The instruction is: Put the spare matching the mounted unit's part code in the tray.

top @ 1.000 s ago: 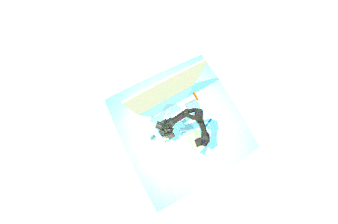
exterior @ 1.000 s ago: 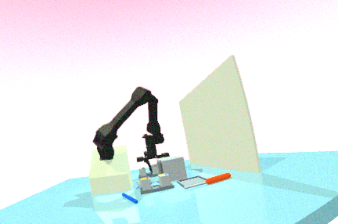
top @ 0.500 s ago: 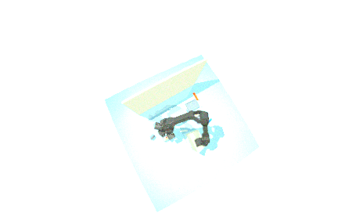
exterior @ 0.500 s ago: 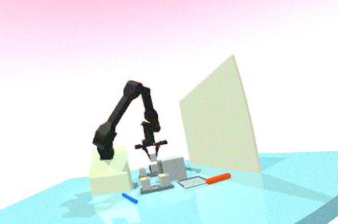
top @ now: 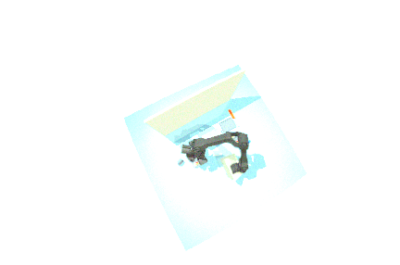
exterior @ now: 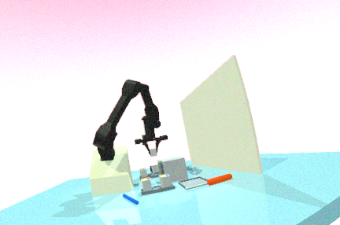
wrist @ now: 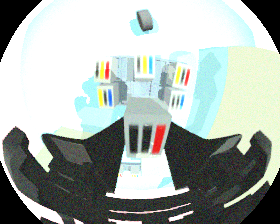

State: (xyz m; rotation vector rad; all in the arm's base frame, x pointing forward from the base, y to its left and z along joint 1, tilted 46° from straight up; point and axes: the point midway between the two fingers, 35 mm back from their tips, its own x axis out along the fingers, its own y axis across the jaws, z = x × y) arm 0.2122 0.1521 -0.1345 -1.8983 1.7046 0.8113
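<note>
My gripper [exterior: 153, 151] [wrist: 143, 119] is shut on a grey block with black, black and red stripes [wrist: 146, 139]. The block hangs above the racks in the exterior view. Around it below, the wrist view shows other striped blocks: black-yellow-red [wrist: 103, 70], yellow-black-blue [wrist: 106, 96], dark-yellow-blue [wrist: 144, 66], yellow-black-red [wrist: 182, 75] and black-black-blue [wrist: 177, 100]. A shallow tray [top: 228, 124] [exterior: 196, 186] lies right of the racks in the exterior view, with nothing visible in it. I cannot tell which unit is the mounted one, nor read its back.
A grey box [exterior: 175, 170] stands behind the front rack [exterior: 157, 191]. An orange bar [top: 231, 114] [exterior: 219, 179] lies at the tray's end. A tall cream panel [top: 199, 106] [exterior: 219, 118] stands beyond. A blue stick [exterior: 130, 199] lies in front. A small dark object [wrist: 145, 20] lies apart.
</note>
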